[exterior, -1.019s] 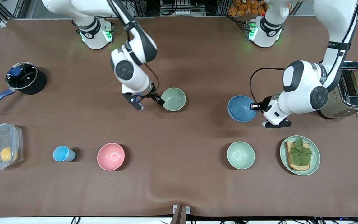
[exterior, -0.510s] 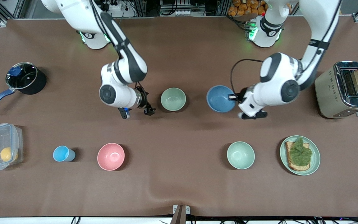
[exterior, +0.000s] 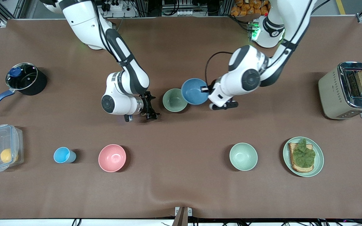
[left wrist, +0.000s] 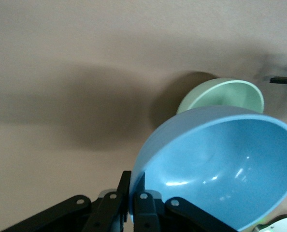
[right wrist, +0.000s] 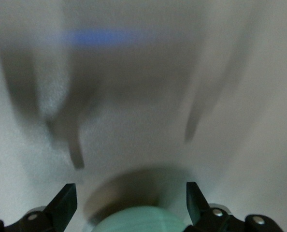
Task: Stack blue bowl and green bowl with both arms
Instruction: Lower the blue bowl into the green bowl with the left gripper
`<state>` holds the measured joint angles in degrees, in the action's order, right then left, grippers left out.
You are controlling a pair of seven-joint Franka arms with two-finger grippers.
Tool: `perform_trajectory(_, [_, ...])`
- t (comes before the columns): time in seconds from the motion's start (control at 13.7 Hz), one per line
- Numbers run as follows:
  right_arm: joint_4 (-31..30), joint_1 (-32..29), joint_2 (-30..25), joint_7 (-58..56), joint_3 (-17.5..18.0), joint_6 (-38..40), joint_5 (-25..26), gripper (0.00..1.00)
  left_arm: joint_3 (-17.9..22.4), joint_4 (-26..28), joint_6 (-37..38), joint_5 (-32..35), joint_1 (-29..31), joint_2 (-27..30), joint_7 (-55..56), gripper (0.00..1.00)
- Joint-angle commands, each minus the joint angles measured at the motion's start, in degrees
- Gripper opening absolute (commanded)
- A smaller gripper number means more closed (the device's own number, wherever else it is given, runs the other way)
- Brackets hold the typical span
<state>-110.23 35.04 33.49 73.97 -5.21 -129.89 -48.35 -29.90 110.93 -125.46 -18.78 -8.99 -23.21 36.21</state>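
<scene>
Spanning the whole scene, the front view alone shows the brown table [exterior: 181, 175] with both arms and the surrounding items; the wrist views add close detail of each claw.

Landmark: the green bowl [exterior: 174, 100], resting on the table near its middle.

1. The toaster [exterior: 347, 91] stands at the left arm's end of the table, well apart from the green bowl. The black pot [exterior: 27, 78] stands at the right arm's end.
2. The pink bowl [exterior: 112, 158] and the mint bowl [exterior: 243, 156] lie nearer to the front camera than the green bowl.
3. The blue bowl [exterior: 194, 91] is held in the air, tilted, overlapping the edge of the green bowl on the side toward the left arm's end.
4. The left gripper [exterior: 206, 90] is clamped on the blue bowl's rim. The left wrist view shows one finger [left wrist: 146, 212] inside the rim and the other outside, detail the front view hides.
5. The right gripper [exterior: 151, 108] is just beside the green bowl, toward the right arm's end, with its jaws spread wide and holding nothing. The right wrist view shows the green bowl's rim [right wrist: 136, 217] between the spread fingers [right wrist: 64, 203], not touching.
</scene>
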Motion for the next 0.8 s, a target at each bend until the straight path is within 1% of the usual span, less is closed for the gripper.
perform_trajectory(0.0, [0.81,-0.32,1.05,-1.98,0.55,-1.23,-3.68,1.00,0.28,-5.44,-1.01,-0.47,-2.69,-5.25,3.68,0.00])
perform_trajectory(0.15, [0.72,-0.14,1.05,-2.07,0.46,-1.42,-3.95,1.00,0.55,-7.03,-2.85,-0.20,-5.06,-7.98,5.79,0.00])
perform_trajectory(0.36, [0.72,0.03,1.05,-2.16,0.46,-1.50,-3.95,1.00,1.51,-8.00,-6.90,2.77,-7.79,-11.05,9.65,0.00])
perform_trajectory(0.51, [0.81,-0.23,1.05,-2.68,0.55,-1.42,-3.95,1.00,1.69,-8.88,-6.99,4.89,-8.24,-12.46,11.33,0.00])
perform_trajectory(0.73, [0.72,-0.15,1.05,-3.39,0.55,-1.42,-4.04,1.00,2.13,-9.41,-6.99,5.16,-9.38,-13.61,11.69,0.00])
